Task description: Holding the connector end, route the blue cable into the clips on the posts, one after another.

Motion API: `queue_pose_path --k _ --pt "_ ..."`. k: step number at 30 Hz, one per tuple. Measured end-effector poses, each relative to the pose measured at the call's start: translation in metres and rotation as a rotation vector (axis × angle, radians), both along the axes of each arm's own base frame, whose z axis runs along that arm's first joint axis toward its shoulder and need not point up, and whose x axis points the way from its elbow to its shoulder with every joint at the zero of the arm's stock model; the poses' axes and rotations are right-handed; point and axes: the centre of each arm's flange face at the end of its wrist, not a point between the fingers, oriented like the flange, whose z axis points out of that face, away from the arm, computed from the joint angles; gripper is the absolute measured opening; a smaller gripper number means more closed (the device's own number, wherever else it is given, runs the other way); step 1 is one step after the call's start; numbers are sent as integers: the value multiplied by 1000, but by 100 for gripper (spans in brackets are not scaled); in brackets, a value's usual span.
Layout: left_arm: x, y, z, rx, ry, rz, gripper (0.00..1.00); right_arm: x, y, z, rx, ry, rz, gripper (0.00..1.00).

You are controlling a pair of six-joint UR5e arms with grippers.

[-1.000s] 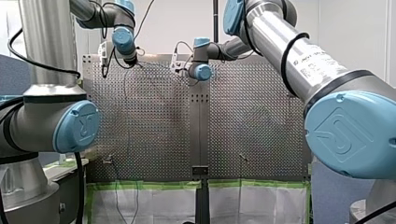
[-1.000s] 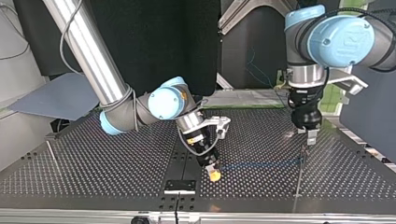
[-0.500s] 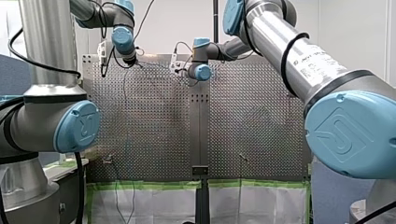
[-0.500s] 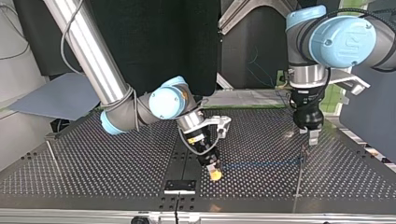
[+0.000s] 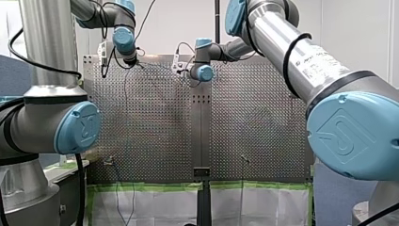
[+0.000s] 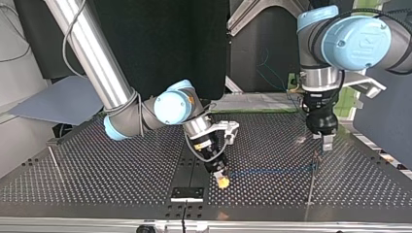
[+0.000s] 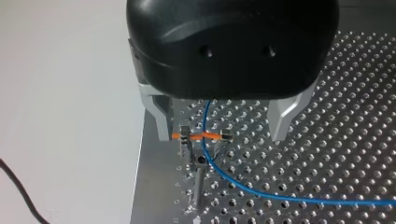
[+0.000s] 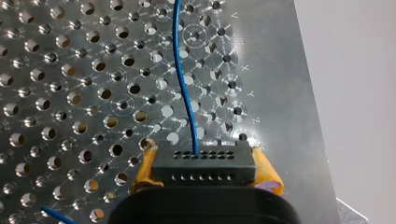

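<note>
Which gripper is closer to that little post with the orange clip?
The left. My left gripper hangs open just above the post and its orange clip. My right gripper is away at the far end of the blue cable, holding the black connector.

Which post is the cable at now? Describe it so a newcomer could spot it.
Start at the table's right side in the top view, under my left gripper. A thin post stands there, its clip between the open fingers. Unlike the bare post at the left edge, it has the blue cable crossing its orange-marked clip.
</note>
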Motion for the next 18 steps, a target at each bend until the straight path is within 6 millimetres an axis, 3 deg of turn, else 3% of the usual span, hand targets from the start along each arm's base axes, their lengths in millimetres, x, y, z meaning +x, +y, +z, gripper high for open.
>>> queue_pose_path --k 18 --pt "-5 -4 5 13 -9 -17 100 3 4 0 3 1 1 0"
